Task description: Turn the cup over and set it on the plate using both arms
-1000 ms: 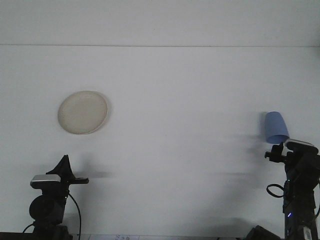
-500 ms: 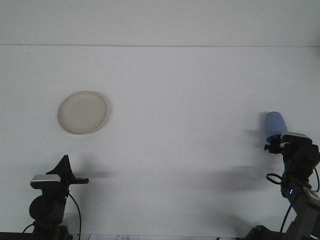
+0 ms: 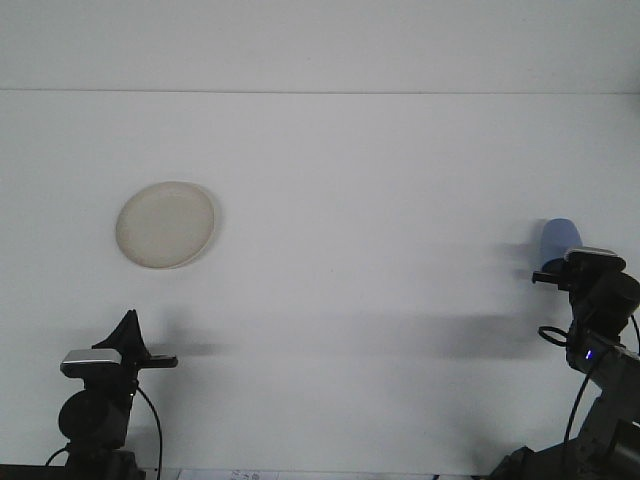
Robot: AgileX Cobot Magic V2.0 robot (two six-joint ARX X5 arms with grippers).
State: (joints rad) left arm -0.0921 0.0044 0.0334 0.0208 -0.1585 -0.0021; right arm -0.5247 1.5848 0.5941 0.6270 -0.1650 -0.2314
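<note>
Right gripper (image 3: 560, 272) hides most of the cup (image 3: 560, 236); left gripper is shut, finger state of the right one cannot be told. Grip the cup's wall squarely before flipping; plate (image 3: 166, 224) lies well apart.

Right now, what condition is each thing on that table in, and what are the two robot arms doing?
Plate: bare, lying flat on the left part of the table, nothing touching it.
Blue cup: far right, lower part hidden behind the right arm; cannot tell which way up it is.
Left gripper: low, well short of the plate, holding nothing.
Right gripper: at the cup; grasp unclear.
</note>
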